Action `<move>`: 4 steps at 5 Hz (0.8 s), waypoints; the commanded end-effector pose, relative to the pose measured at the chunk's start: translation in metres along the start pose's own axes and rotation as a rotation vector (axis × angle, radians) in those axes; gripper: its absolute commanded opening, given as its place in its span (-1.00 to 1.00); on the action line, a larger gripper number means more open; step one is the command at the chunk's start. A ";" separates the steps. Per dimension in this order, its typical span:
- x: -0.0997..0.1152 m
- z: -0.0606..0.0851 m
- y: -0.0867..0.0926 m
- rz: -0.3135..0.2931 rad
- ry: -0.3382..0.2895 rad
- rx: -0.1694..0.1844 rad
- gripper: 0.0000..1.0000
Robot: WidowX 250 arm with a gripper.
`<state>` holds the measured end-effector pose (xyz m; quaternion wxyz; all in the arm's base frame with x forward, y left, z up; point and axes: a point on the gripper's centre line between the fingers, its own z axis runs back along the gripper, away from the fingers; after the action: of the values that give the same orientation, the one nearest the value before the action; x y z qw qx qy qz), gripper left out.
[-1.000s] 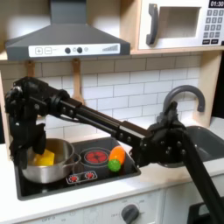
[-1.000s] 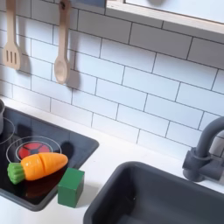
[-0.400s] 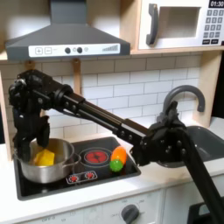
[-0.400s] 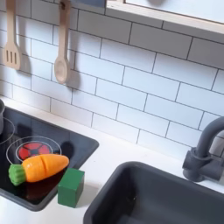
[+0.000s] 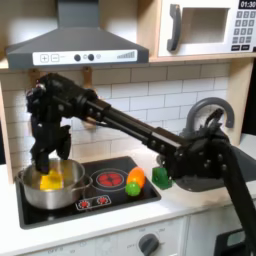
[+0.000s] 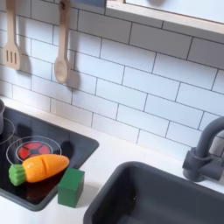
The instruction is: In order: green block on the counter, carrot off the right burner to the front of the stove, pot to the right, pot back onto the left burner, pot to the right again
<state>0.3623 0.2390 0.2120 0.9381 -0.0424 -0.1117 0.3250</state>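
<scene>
White brick backsplash and range hood [image 5: 75,40] are seen behind the toy kitchen in the first exterior view; wooden utensils [image 6: 61,54] hang on the wall in the second exterior view.

Progress, judged from current layout:
- Table [image 6: 114,156] carries the stove [image 5: 142,191] and, at the second exterior view's right, the sink [image 6: 166,197].
- Pot [image 5: 30,188] is seated on the burner at the first exterior view's left, with a yellow toy food piece [image 5: 50,180] inside. No slide looks done; all three pot moves are taken as outstanding.
- Carrot [image 6: 39,166] is lying beside the red ring burner [image 6: 31,150], on its sink side, green tip toward the second exterior view's left. Not moved to the stove front yet.
- Green block [image 6: 71,186] is seen at the stove's front corner, just beside the carrot; it rests on the table, not on the black top. First step is judged complete.

Arm pose:
- Base is by the sink at the first exterior view's right; the long black link is stretched up and left across the stove, wrist bent down.
- Gripper [image 5: 42,160] is pointed down just above the pot rim, over its contents. Jaw opening cannot be told at this resolution; nothing is visibly held.

Likely next: carrot needs handling before the pot.
</scene>
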 end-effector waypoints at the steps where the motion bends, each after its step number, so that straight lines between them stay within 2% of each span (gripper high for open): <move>1: -0.013 -0.010 -0.019 -0.036 0.036 -0.032 1.00; 2: -0.017 -0.018 -0.025 -0.122 0.106 -0.050 1.00; 3: -0.018 -0.003 -0.024 -0.152 0.083 -0.073 1.00; 4: -0.017 -0.001 -0.024 -0.203 0.081 -0.074 1.00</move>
<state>0.3653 0.2081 0.2087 0.9686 -0.0815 -0.0859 0.2185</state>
